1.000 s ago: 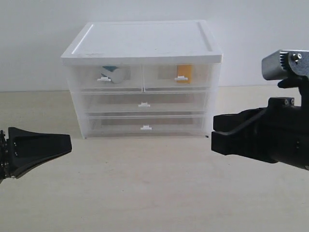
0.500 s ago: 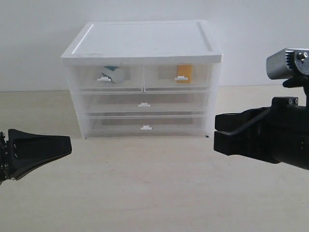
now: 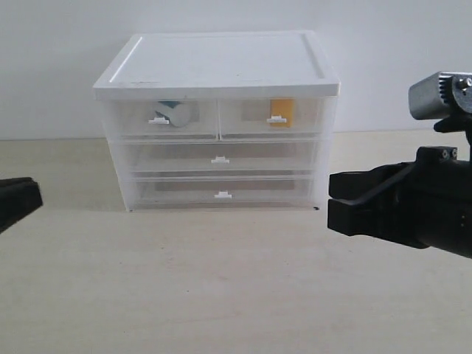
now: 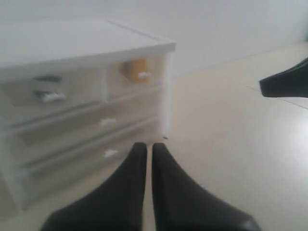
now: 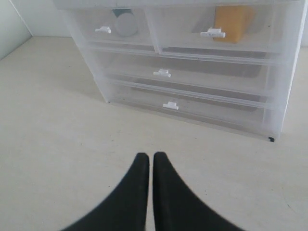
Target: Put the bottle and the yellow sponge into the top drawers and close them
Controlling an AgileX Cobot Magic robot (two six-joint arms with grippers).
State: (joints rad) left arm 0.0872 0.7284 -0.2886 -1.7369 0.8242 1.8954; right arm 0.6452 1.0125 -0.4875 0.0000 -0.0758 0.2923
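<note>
The white-topped drawer unit [image 3: 221, 66] stands at the back of the table, all its drawers pushed in. Inside the left top drawer [image 3: 164, 118] lies the bottle [image 3: 179, 114], white with a teal label. The yellow sponge [image 3: 281, 113] sits inside the right top drawer [image 3: 271, 116]. In the right wrist view the bottle [image 5: 125, 22] and the sponge [image 5: 232, 23] show through the clear drawer fronts. My left gripper [image 4: 145, 147] is shut and empty, well above the table at the far left edge [image 3: 18, 203]. My right gripper [image 5: 147, 157] is shut and empty, in front of the unit on the right [image 3: 335, 205].
Two full-width drawers [image 3: 220, 158] sit below the top pair, both pushed in. The light wooden table [image 3: 221, 280] stretches in front of the unit. A white wall rises behind.
My left gripper has drawn back to the left, now mostly out of the exterior view. The right arm has barely moved. The drawers and their contents are unchanged.
</note>
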